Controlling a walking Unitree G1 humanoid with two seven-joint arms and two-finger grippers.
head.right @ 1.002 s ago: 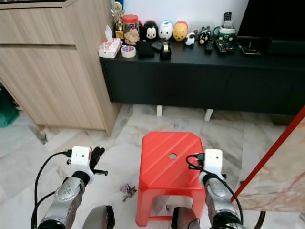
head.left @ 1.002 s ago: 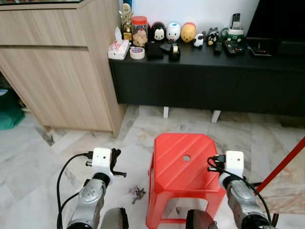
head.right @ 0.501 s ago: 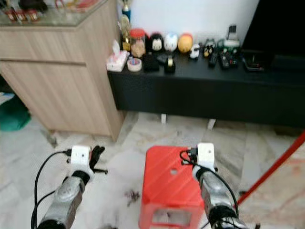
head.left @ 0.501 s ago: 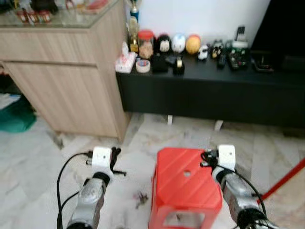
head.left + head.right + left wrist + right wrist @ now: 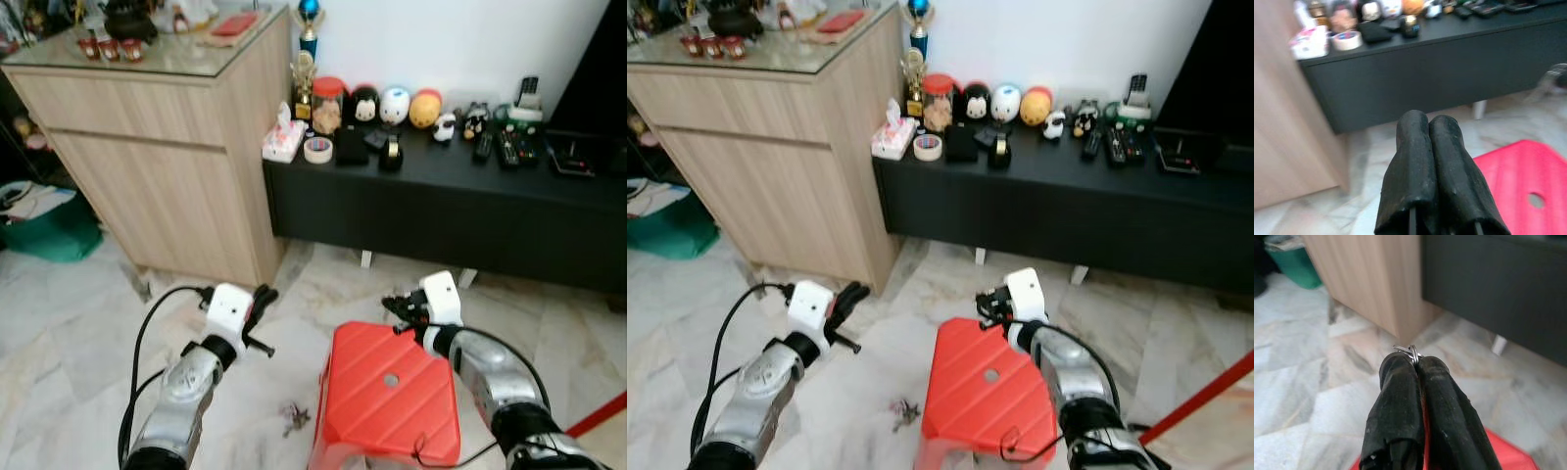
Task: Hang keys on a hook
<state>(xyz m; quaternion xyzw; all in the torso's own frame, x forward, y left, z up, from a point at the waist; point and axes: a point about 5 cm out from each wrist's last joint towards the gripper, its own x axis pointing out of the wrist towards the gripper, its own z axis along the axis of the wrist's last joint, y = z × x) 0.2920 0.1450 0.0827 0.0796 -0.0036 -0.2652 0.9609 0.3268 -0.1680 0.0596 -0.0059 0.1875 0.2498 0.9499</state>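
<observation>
My right gripper (image 5: 394,303) hovers over the far edge of the red stool (image 5: 397,397). Its fingers (image 5: 1400,382) are shut, and a small silver key ring (image 5: 1409,351) pokes out at their tips. What hangs below the ring is hidden. A small dark bunch of keys (image 5: 294,418) lies on the marble floor just left of the stool. My left gripper (image 5: 264,295) is held above the floor left of the stool, short of that bunch. Its fingers (image 5: 1413,161) are shut with nothing between them.
A low black console (image 5: 441,211) with toys, tape and remotes runs along the wall ahead. A tall wooden cabinet (image 5: 157,166) stands at its left, with a green basket (image 5: 49,230) beside it. A red bar (image 5: 600,421) crosses the lower right corner.
The camera has tipped up and shifted, showing the cabinet top. My right gripper has risen and moved forward over the stool's far edge. The left gripper has also risen; the floor keys stayed put.
</observation>
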